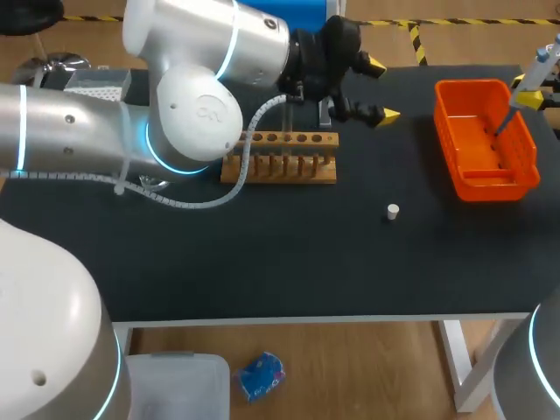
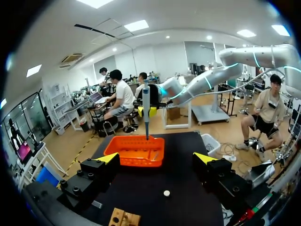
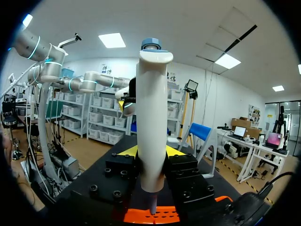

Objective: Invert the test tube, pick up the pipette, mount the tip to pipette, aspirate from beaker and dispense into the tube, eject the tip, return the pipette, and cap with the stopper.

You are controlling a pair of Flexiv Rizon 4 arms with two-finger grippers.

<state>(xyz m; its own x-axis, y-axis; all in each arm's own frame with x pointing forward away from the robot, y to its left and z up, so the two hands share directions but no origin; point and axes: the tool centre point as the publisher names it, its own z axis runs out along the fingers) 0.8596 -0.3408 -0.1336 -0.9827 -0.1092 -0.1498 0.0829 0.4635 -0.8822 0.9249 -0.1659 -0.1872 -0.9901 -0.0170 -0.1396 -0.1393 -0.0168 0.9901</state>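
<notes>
My right gripper [image 1: 530, 99] hangs above the orange basket [image 1: 455, 166] at the table's right end, shut on a white pipette [image 1: 535, 70] with a blue cap. The pipette's thin lower end points down into the basket. In the right wrist view the pipette [image 3: 151, 117] stands upright between the yellow fingertips [image 3: 126, 151], with the basket [image 3: 165, 216] under it. My left gripper [image 1: 382, 89] is open and empty, hovering just beyond the right end of the wooden rack [image 1: 280, 171]. A small white stopper [image 1: 393, 211] lies on the black table. The left wrist view looks across at the pipette [image 2: 146, 101], the basket [image 2: 136, 151] and the stopper [image 2: 166, 193].
A clear tube [image 1: 325, 114] appears to stand near the rack's middle. A clear box [image 1: 96, 83] sits at the back left, partly behind my left arm. A corner of the rack [image 2: 124, 218] shows under the left gripper [image 2: 156, 160].
</notes>
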